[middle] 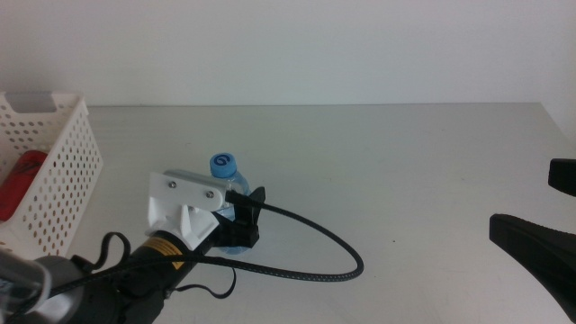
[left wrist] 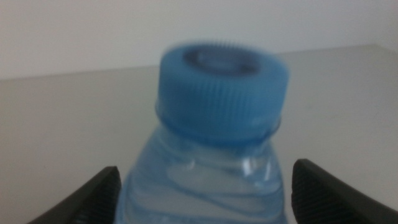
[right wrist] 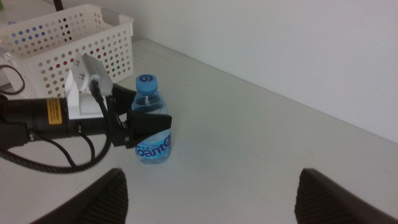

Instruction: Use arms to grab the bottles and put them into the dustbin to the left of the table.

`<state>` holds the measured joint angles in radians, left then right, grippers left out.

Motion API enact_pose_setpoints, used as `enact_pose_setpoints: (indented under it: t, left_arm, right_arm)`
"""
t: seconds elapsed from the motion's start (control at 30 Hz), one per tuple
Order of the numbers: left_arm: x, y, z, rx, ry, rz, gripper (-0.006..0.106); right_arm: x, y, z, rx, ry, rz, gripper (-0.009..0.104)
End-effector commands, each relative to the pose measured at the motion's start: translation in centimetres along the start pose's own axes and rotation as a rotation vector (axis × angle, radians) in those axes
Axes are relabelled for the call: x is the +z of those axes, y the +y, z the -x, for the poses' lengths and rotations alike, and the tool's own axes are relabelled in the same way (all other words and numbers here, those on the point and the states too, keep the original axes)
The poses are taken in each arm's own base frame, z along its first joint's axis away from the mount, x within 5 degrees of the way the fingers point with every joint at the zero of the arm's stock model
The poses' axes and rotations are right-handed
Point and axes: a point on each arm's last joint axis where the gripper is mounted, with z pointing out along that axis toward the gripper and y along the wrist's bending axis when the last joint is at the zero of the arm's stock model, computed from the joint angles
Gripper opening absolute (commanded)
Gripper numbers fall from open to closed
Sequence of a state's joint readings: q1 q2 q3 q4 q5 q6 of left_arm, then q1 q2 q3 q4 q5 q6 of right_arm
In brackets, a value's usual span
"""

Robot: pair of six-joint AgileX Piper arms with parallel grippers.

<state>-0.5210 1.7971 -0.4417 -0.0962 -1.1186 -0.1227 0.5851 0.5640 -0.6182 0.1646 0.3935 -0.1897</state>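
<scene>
— Which thing is nearest to the camera?

— The left arm (middle: pixel 108 279). It comes in low from the near left corner of the table (middle: pixel 405 171) and reaches forward, with its white bracket on top and a black cable looping to the right.

— And its gripper?

— The left gripper (middle: pixel 241 220) has its jaws spread, one on each side of the water bottle (middle: pixel 229 193) – they stand beside the body and do not press on it.

— How does the bottle stand?

— Upright on the table, left of the middle, its long axis vertical and the blue cap pointing up.

— Further away?

— The white dustbin (middle: pixel 54 180) at the left edge, with something red (middle: pixel 20 184) inside. The right gripper (middle: pixel 540 238) waits at the right edge, jaws apart.
</scene>
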Motion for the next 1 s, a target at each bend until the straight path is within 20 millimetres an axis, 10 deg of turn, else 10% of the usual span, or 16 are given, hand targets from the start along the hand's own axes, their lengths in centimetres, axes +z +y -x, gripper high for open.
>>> enact_pose_setpoints:
  t: [0.0,0.4,0.73,0.97]
  left_arm:
    - [0.3,-0.4,1.9,-0.021,-0.199,-0.030,0.092]
    - [0.8,-0.2,-0.2,-0.054,-0.130,-0.027,0.092]
    - [-0.1,-1.5,0.4,-0.015,-0.100,-0.156,-0.002]
    - [-1.9,-1.8,4.5,-0.102,0.068,-0.105,-0.002]
  right_arm:
    - [-0.3,-0.1,1.5,-0.018,-0.095,-0.011,0.087]
    - [-0.3,-0.1,1.5,-0.018,-0.095,-0.011,0.087]
    - [-0.3,-0.1,1.5,-0.018,-0.095,-0.011,0.087]
    - [-0.3,-0.1,1.5,-0.018,-0.095,-0.011,0.087]
